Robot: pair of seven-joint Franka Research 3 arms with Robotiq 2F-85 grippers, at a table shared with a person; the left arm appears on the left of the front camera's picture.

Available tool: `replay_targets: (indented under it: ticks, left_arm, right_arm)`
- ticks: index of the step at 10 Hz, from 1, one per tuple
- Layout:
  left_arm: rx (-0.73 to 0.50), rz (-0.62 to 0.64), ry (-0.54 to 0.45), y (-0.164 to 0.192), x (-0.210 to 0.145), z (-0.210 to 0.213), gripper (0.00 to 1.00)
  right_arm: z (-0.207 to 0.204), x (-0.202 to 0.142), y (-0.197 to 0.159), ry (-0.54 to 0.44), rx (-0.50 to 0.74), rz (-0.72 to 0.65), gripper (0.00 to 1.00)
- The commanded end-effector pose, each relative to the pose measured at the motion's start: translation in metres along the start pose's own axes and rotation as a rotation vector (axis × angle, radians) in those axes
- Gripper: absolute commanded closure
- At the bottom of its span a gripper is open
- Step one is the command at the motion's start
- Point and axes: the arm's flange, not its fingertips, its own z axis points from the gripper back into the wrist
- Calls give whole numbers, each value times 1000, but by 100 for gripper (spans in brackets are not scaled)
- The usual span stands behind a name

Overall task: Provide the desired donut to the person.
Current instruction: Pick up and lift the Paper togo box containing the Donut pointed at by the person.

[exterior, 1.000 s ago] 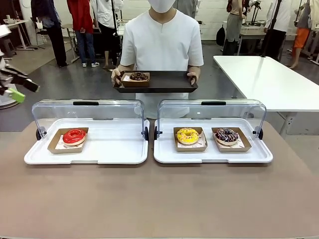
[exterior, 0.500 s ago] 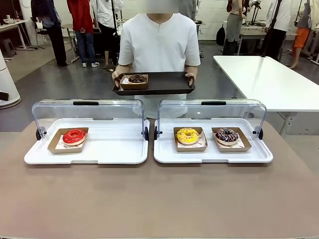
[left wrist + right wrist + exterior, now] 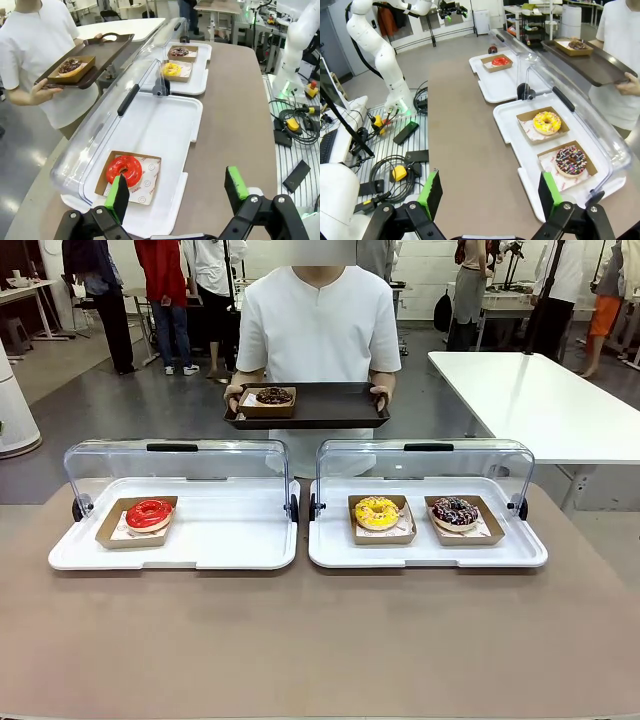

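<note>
The person (image 3: 318, 330) in a white shirt stands at the far side, both hands on a dark tray (image 3: 330, 410) that carries a chocolate donut (image 3: 272, 396) in a paper boat. A red donut (image 3: 149, 513) lies in the left case. The right case holds a yellow donut (image 3: 377, 511) and a sprinkled chocolate donut (image 3: 455, 510). My left gripper (image 3: 177, 192) is open, raised off the table's end near the red donut (image 3: 125, 170). My right gripper (image 3: 490, 195) is open, raised beside the yellow donut (image 3: 546, 122) and the sprinkled donut (image 3: 571, 160).
Two white display trays (image 3: 240, 540) (image 3: 330, 540) stand side by side with clear lids (image 3: 175, 465) swung back toward the person. Bare brown table (image 3: 320, 640) lies in front of them. Cables and boxes (image 3: 395, 165) lie on the robot's side. A white table (image 3: 540, 400) stands at the far right.
My left gripper, seen at the front view's left edge a second ago, has left that view. The person's tray has shifted slightly left. The donuts in the cases have not moved.
</note>
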Motion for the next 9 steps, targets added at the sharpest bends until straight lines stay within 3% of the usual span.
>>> replay_targets:
  ticks: [1, 2, 9]
  left_arm:
    - [28, 7, 49, -14, 3, -8, 0]
    - [0, 0, 0, 0, 0, 0, 0]
    - [0, 0, 0, 0, 0, 0, 0]
  right_arm:
    - [0, 0, 0, -15, 7, 9, 0]
    - [0, 0, 0, -15, 7, 9, 0]
    - [0, 0, 0, -15, 7, 9, 0]
